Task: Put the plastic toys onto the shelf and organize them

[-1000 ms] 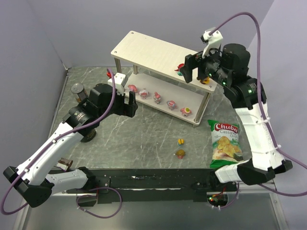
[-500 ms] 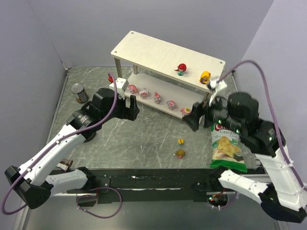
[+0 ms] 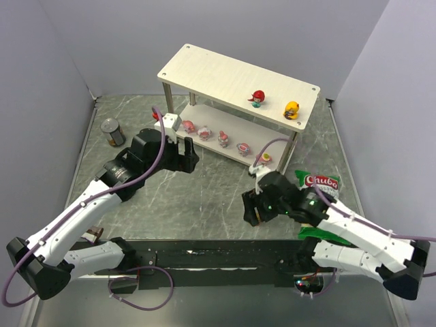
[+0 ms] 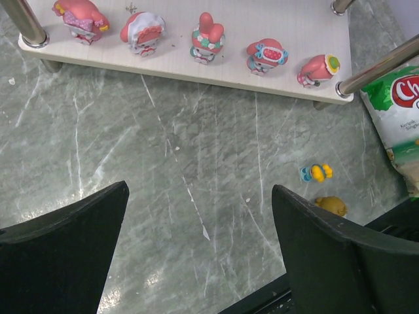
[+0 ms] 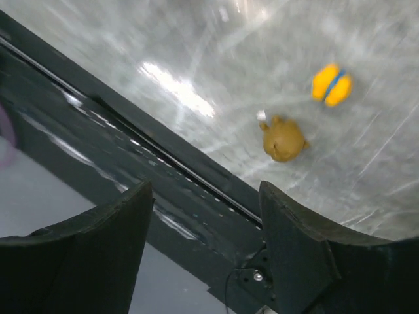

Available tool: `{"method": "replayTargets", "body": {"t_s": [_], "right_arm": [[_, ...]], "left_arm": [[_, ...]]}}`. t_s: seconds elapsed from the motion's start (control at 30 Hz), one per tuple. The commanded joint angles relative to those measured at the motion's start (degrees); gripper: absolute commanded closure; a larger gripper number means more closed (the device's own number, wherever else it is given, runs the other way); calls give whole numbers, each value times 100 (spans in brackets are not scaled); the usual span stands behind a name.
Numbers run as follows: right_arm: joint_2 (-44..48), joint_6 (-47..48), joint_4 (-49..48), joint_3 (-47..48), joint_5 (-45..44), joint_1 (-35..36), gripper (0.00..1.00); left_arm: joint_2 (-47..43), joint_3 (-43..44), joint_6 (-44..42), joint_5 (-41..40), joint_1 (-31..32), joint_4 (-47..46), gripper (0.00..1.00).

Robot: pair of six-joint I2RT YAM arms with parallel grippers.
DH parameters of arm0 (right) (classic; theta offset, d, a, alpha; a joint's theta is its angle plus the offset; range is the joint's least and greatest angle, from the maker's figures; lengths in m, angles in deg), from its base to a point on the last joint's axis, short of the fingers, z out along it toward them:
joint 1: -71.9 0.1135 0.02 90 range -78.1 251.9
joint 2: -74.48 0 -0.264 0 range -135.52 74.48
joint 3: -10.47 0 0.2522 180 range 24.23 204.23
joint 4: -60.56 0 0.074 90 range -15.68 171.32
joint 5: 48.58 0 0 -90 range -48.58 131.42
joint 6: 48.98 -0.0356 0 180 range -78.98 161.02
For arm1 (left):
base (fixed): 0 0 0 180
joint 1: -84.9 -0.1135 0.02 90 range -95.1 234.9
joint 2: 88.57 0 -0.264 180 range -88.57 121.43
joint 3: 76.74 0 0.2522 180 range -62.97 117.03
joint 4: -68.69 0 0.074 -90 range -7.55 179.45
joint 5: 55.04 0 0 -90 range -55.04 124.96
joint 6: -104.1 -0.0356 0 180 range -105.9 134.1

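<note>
Grey counter (image 3: 204,197) bore the brown toy (image 5: 283,139) and yellow-blue toy (image 5: 331,84) near the shelf (image 3: 225,68) holding seven others; the right gripper (image 5: 204,196) hovered over them, jaws apart and empty, likely needing to centre on the brown toy, descend and pinch, while the left gripper (image 4: 198,190) hung spread.

Shelf (image 4: 173,60) boards: pale wood grain, matt. Posts (image 4: 25,23): polished shiny metal. Toys (image 4: 207,38): smooth glossy plastic. Table (image 4: 196,170): grey-green marble look, smooth, semi-gloss with glare patches. Chips bag (image 4: 393,111): glossy printed film. Can (image 3: 112,132): metal. Left gripper (image 4: 200,190): matt black plastic.
</note>
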Motion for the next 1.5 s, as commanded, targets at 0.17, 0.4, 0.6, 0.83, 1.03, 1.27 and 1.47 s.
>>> {"method": "replayTargets", "body": {"t_s": [0.17, 0.4, 0.6, 0.83, 1.03, 1.27, 1.47], "right_arm": [[-239, 78, -1205, -983, -411, 117, 33], [-643, 158, -1549, -1247, -675, 38, 39], [-977, 79, -1566, -1247, -807, -155, 43], [-1442, -219, -1434, -1124, -851, -305, 43], [-1557, -772, -1101, -1045, -790, -305, 43], [-1575, -1766, -688, -1001, -641, -305, 41], [-1540, -2514, -590, -966, -439, -305, 39]], "left_arm": [[-206, -92, 48, 71, -23, -225, 4], [-127, -74, 12, 71, -23, -207, 4], [-100, -83, -14, 79, -23, -198, 4], [-39, -83, -5, 88, -23, -216, 4], [-56, -109, -23, 71, -31, -216, 4], [-48, -145, -5, 79, -31, -225, 4], [-56, -171, -5, 88, -31, -234, 4]]}}
